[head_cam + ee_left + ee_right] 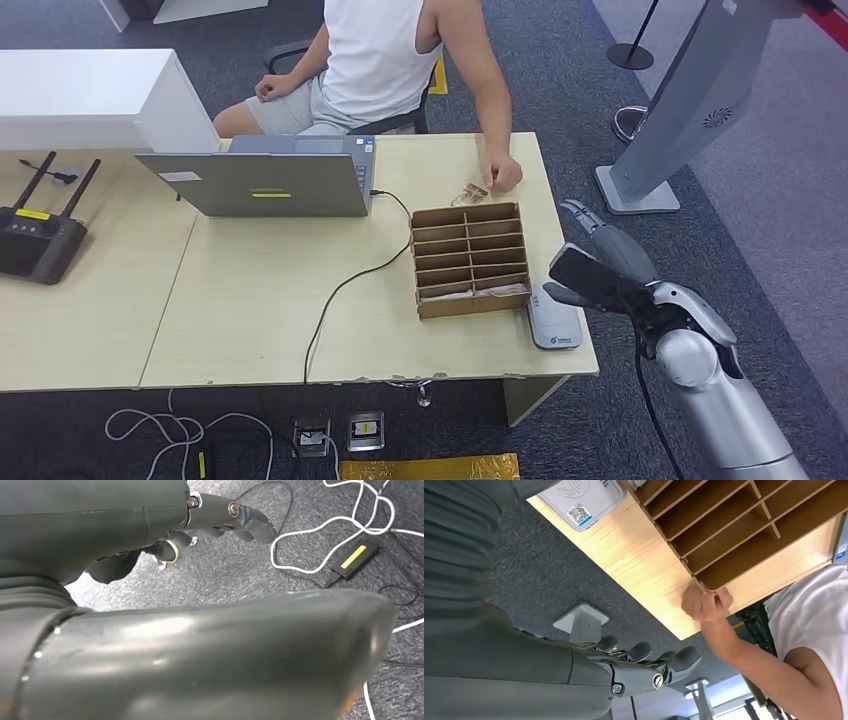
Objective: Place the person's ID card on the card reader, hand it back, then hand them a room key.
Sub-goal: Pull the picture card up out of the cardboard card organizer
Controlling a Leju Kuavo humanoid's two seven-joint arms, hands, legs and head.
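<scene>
right hand (600, 262): raised beside the table's right edge, fingers apart, nothing held.
left hand (220, 520): hung over floor, fingers open and extended, nothing held.
ID card (472, 192): apparently under person's hand (500, 175), beyond wooden rack (470, 258); not clearly seen.
card reader (553, 320): at the near right table corner, nothing laid on it.
step: card is best approached palm-open, taken by its edge, rack avoided.

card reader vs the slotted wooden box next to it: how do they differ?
The card reader is light grey, flat and low; the wooden box is brown and stands taller. The reader has a smooth solid top with printed marks; the box is split by dividers into open slots. The reader lies at the desk's right edge, nearest the right hand; the box sits further in from that edge. Both rest on the desk, side by side.
</scene>
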